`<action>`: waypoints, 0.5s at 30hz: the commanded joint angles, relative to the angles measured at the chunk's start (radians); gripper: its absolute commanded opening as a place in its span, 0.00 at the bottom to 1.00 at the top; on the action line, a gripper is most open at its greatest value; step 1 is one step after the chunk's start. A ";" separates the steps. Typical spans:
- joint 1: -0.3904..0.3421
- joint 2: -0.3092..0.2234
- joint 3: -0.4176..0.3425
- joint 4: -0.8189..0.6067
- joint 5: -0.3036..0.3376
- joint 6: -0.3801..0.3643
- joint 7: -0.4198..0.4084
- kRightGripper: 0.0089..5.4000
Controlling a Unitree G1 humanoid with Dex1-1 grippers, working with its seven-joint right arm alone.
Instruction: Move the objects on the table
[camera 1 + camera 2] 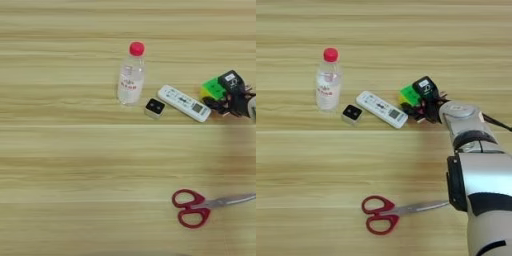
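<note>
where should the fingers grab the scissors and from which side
Probably the steel blades near the pivot, coming straight down. The scissors lie flat and shut on the table, red handle loops to the left, blades pointing right toward the forearm. The joined blades form one narrow bar the fingers could span across its width; the loops are wider and hollow.

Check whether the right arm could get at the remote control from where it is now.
Probably yes. The tool sits at the puzzle cube, just right of the remote control. Only the cube lies between; the remote's near side is open table.
</note>
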 commanded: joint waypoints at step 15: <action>-0.090 -0.053 -0.030 -0.059 0.024 -0.040 -0.040 1.00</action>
